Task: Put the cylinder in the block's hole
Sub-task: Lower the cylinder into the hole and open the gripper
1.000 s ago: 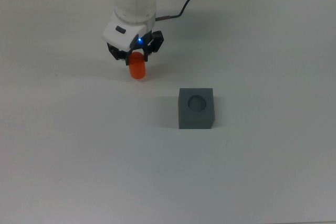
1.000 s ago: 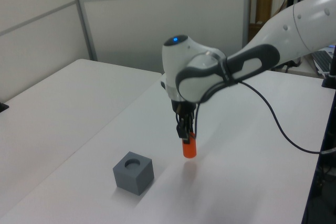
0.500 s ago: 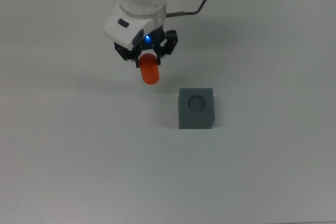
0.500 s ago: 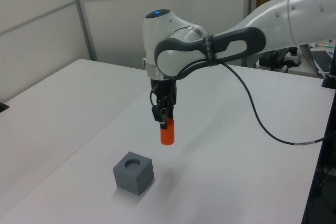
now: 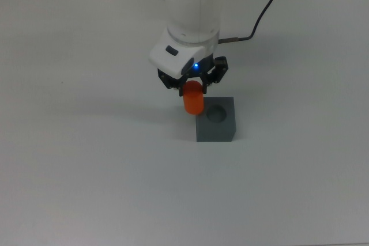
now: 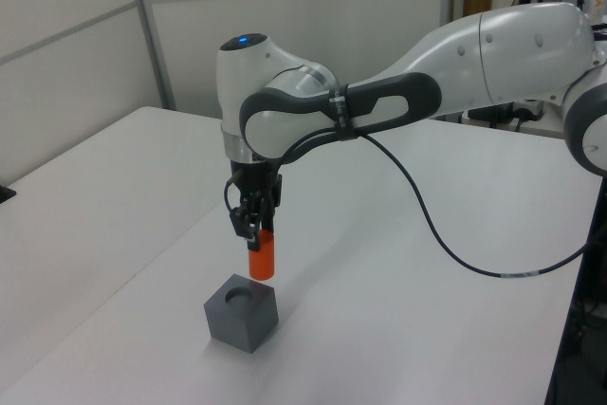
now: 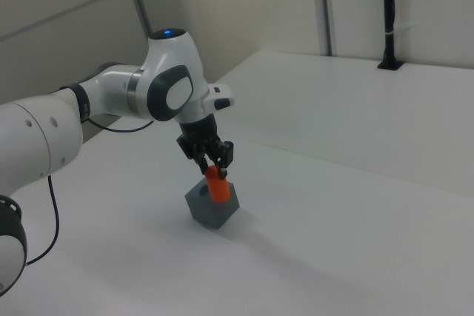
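Observation:
The orange-red cylinder (image 5: 193, 101) (image 6: 260, 261) (image 7: 217, 189) hangs upright in the air, with my gripper (image 5: 192, 86) (image 6: 254, 227) (image 7: 212, 165) shut on its upper end. The dark grey block (image 5: 216, 120) (image 6: 241, 311) (image 7: 212, 206) rests on the white table, its round hole facing up. In the top view the cylinder sits over the block's upper left edge, just left of the hole. In the left view its lower end hovers slightly above the block's top, near the far side of the hole.
The white table (image 5: 86, 159) stretches wide on all sides of the block. A black cable (image 5: 262, 10) runs from the arm toward the table's far edge. Wall panels (image 6: 85, 35) stand behind the table in the left view.
The gripper has carried the cylinder from open table at the top view's left toward the block. It now hangs over the block's edge.

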`<action>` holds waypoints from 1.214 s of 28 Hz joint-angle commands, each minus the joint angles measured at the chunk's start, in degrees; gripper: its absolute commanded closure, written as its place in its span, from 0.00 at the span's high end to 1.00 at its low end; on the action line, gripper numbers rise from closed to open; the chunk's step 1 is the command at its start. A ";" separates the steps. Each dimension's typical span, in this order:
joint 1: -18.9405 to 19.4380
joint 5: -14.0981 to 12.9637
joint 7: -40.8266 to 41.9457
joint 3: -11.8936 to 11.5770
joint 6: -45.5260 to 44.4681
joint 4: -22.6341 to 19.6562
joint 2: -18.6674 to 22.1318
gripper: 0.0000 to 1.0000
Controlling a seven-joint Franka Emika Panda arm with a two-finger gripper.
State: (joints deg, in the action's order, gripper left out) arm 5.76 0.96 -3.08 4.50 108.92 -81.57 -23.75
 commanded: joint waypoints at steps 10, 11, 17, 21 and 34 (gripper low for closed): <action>2.15 -0.26 -1.75 1.66 1.12 5.11 -4.46 0.00; 2.42 -0.17 -1.84 1.66 1.38 5.11 -4.55 0.00; 2.77 0.01 -2.10 1.66 1.56 4.84 -4.64 0.00; 2.86 0.10 -2.02 1.66 1.56 4.75 -4.64 0.32; 2.77 -0.17 -1.93 0.95 0.07 5.11 -2.01 1.00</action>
State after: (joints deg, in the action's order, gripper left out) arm 8.26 0.97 -3.91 6.18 109.97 -77.30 -27.63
